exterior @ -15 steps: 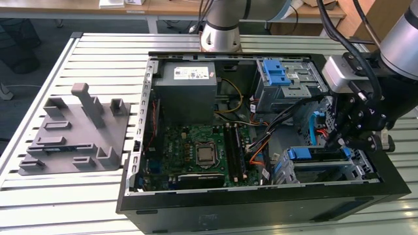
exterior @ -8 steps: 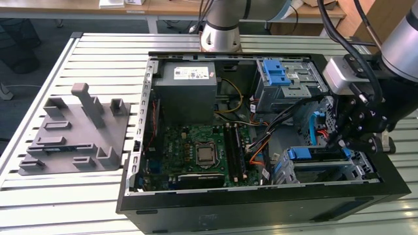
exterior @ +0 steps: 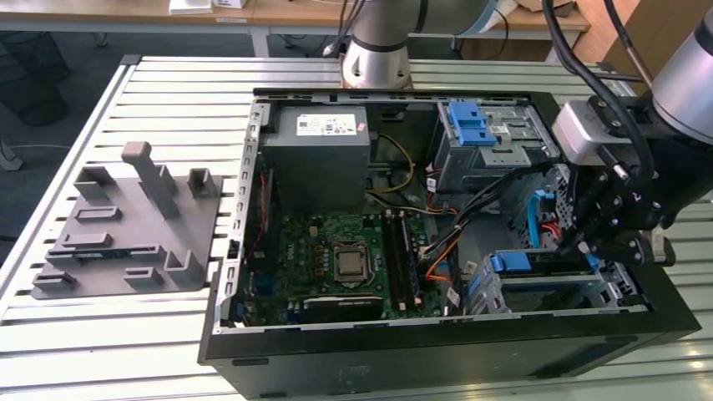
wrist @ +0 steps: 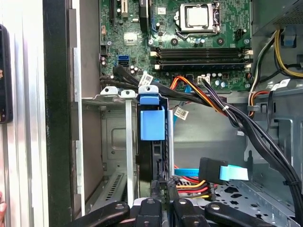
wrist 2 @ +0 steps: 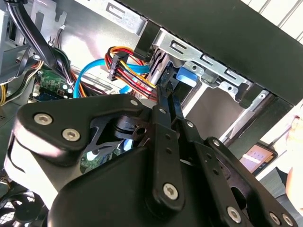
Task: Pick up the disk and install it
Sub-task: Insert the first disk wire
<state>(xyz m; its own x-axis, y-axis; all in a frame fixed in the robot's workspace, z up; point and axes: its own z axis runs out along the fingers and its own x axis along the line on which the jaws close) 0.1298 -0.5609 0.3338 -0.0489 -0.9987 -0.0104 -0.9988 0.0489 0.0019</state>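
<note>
A ribbed metal workbench (exterior: pixel 145 334) carries an open computer case (exterior: pixel 446 368) with the arm's gripper (exterior: pixel 607 238) reaching into it.

In the first wrist view the disk (wrist: pixel 152 137) stands on edge in the metal drive cage (wrist: pixel 110 118), its blue bracket tab uppermost, just beside the green motherboard (wrist: pixel 189 42) and the bundle of black and orange cables (wrist: pixel 222 111). The gripper (wrist: pixel 161 201) has its fingers drawn close together, pinching the disk's rear edge. In the exterior view a grey fixture plate (exterior: pixel 123 230) with upright posts lies on the bench, well apart, toward the exterior view's left, and the grey power-supply box (exterior: pixel 323 142) sits in the case's far corner.
</note>
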